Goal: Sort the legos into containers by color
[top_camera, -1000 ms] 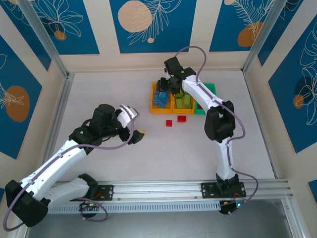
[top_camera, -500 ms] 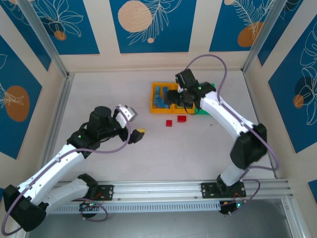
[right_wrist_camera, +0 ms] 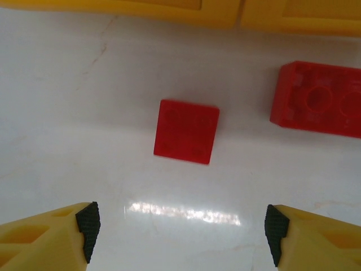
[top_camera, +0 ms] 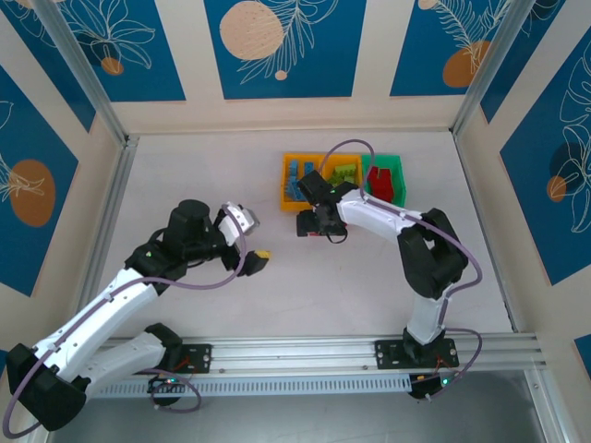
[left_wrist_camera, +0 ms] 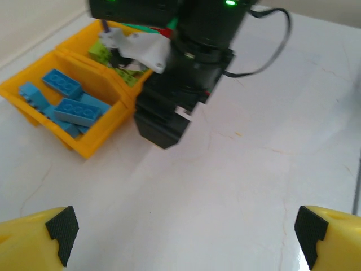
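The left gripper [left_wrist_camera: 186, 231] hangs spread, well left of the work. The right gripper [right_wrist_camera: 181, 226], jaws wide too, hovers closer: the square red lego [right_wrist_camera: 186, 131] lies on the table [right_wrist_camera: 67, 113] centred just beyond them, a longer red lego [right_wrist_camera: 318, 99] lying crosswise to its right.

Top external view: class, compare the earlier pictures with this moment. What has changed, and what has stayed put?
The right end effector swung from above the bins back toward the near edge and now hangs open over the small red lego, holding nothing. The left end effector barely shifted, open. The bins and both loose legos, including the larger red lego, stayed put.
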You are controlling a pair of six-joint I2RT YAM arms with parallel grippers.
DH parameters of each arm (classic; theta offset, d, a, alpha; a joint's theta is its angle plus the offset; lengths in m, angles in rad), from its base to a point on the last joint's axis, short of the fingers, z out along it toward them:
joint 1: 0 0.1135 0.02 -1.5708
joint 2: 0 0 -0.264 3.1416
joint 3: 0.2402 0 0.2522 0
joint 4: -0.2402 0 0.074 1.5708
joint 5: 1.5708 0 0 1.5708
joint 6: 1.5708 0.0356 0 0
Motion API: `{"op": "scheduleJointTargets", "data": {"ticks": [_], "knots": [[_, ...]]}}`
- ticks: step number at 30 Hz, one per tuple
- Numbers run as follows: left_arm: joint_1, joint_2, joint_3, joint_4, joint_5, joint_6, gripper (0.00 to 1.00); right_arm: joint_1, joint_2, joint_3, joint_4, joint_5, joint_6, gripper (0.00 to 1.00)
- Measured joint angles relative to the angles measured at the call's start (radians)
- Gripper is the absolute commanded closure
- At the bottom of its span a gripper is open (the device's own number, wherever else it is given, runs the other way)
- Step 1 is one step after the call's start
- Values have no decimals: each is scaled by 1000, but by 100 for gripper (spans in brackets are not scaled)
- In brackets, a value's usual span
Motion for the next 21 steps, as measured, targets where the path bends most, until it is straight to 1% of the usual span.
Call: {"op": "scheduleJointTargets", "data": {"ticks": [5, 7, 10, 14, 17, 21], "knots": [[0, -11, -3, -65, 42, 31, 0, -11, 81, 42, 40, 0, 4, 32], [0, -27, -8, -72, 50, 34, 0, -13, 111, 55, 46, 0, 5, 38], [0, -46, -18, -77, 57, 35, 0, -15, 154, 71, 51, -1, 6, 51], [0, -46, -19, -84, 59, 35, 0, -15, 164, 71, 49, 0, 13, 63], [0, -46, -22, -84, 59, 35, 0, -15, 159, 71, 48, -1, 10, 67], [0, -45, -26, -82, 59, 35, 0, -15, 119, 55, 39, 0, 8, 68]]}}
